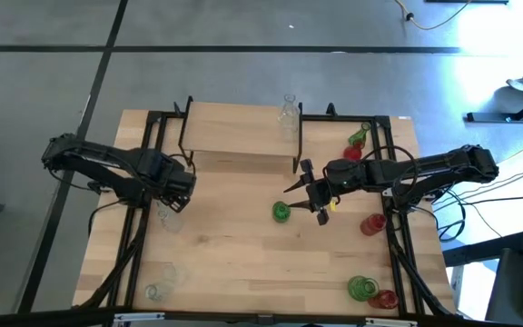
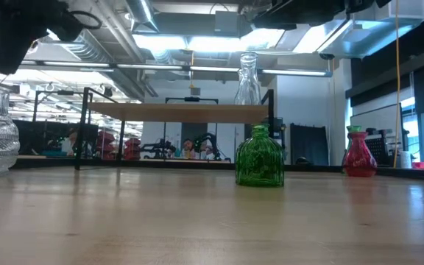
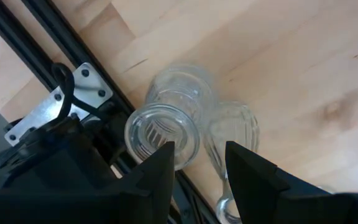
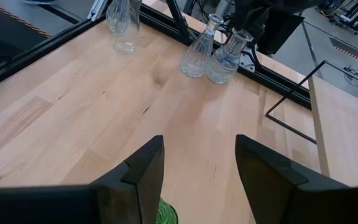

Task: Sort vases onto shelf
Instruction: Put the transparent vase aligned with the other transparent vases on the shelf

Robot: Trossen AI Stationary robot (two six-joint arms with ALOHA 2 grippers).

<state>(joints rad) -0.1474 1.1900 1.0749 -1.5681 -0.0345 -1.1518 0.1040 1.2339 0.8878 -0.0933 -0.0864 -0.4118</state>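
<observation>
Vases sit scattered: one clear vase (image 1: 288, 111) already stands on the shelf (image 1: 234, 136) at its right end, about midway between the front and far edges. I see a green vase (image 1: 281, 213) upright on the table (image 1: 234, 263), in front of the shelf's right leg with bare wood all around it. My right gripper (image 1: 317, 196) hovers just beside and above it, fingers spread and empty. My left gripper (image 1: 178, 196) hangs over two clear vases (image 3: 194, 130) near the table's left edge, close to the black frame rail; its fingers are apart with nothing between them. More red and green vases (image 1: 371, 291) crowd the right edge. The table's middle is open for travel.
</observation>
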